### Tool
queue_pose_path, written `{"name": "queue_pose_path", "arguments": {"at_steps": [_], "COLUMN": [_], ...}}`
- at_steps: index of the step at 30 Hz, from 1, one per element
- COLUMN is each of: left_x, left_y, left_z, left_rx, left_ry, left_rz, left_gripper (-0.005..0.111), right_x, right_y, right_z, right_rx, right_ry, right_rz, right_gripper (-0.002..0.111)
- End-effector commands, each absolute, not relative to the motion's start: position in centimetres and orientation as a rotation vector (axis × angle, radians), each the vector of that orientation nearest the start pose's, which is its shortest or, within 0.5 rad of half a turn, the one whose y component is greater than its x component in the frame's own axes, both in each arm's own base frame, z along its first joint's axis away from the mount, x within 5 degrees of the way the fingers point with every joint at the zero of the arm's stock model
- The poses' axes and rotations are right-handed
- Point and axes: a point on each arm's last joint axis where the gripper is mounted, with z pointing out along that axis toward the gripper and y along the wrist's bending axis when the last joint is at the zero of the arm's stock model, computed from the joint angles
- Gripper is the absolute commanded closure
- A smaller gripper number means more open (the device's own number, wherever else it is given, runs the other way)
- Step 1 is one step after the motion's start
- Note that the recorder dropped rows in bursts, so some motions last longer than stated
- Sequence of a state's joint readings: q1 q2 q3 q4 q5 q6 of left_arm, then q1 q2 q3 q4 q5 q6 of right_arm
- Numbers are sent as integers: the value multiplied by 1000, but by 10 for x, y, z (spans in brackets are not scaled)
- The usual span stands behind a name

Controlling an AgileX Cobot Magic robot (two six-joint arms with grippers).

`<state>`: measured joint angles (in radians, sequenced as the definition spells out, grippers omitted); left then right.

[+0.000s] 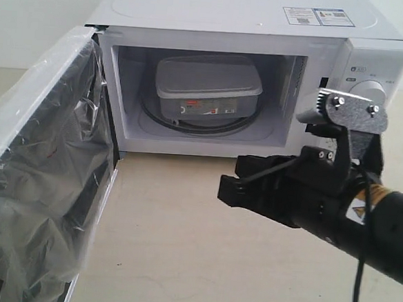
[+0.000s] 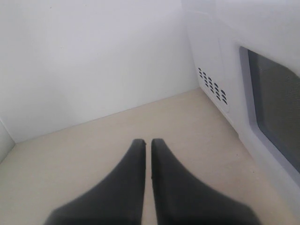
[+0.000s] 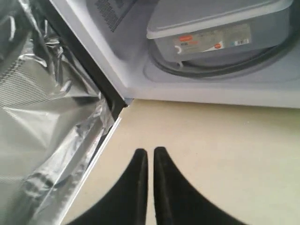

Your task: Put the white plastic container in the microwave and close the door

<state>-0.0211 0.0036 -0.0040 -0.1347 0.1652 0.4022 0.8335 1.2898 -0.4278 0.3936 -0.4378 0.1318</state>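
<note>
Closest to the exterior camera, the black right end effector [image 1: 230, 182] was seen hovering low over the pale beige table [image 1: 173, 253], in front of the open oven and apart from it. Its fingers were pressed together and nothing was held between them; the same clenched, empty state was shown in the right wrist view [image 3: 150, 153]. A grey metal bracket [image 1: 344, 110] was mounted above its wrist.

Beside it, on the left of that view, the white-framed door [image 1: 45, 154] of the white boxy countertop microwave [image 1: 232, 15] was swung wide open, and its dark inner face was covered by loose, crumpled clear plastic film [image 1: 25, 246]. The film and the door's lower edge were also caught by the right wrist camera [image 3: 51, 108].

Inside the lit cavity, the flat rectangular translucent white plastic container [image 1: 207, 88] with rounded corners and a raised-rim lid was set on a dark ring [image 1: 189, 127] at the cavity floor. A printed label was visible on its front wall [image 3: 220, 33].

A round white knob [image 1: 369, 89] was seen on the control panel, partly hidden behind the bracket, and two stickers [image 1: 319, 17] lay on the oven's top.

In the left wrist view, the dark left end effector [image 2: 147, 142] was held closed on nothing above the table, near a white side panel pierced with small vent holes [image 2: 212, 86] and a plain white wall [image 2: 93, 61].
</note>
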Motion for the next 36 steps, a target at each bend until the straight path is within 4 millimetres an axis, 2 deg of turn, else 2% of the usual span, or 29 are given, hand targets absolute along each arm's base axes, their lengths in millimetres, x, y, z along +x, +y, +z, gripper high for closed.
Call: {"name": "queue_pose_path", "arguments": {"at_steps": [1, 8, 17, 23, 30, 36], "left_x": [56, 56, 56, 56, 56, 56], "left_y": [-3, -3, -3, -3, -3, -3], "left_z": [199, 199, 199, 199, 199, 199], "left_rx": [239, 239, 239, 239, 239, 239], "left_ry": [1625, 1625, 1625, 1625, 1625, 1625], "left_rz": [163, 163, 163, 163, 163, 163], "left_gripper": [102, 102, 102, 102, 102, 102], "right_x": [148, 114, 81, 66, 58, 59], "right_y": [153, 128, 99, 88, 80, 72], "right_z": [232, 265, 287, 280, 269, 273], "right_rx": [-282, -332, -416, -592, -744, -738], "right_ry": [2038, 2010, 1932, 1992, 2165, 2221], "right_rz": [776, 888, 947, 849, 711, 600], "right_gripper": [108, 108, 108, 108, 108, 108]}}
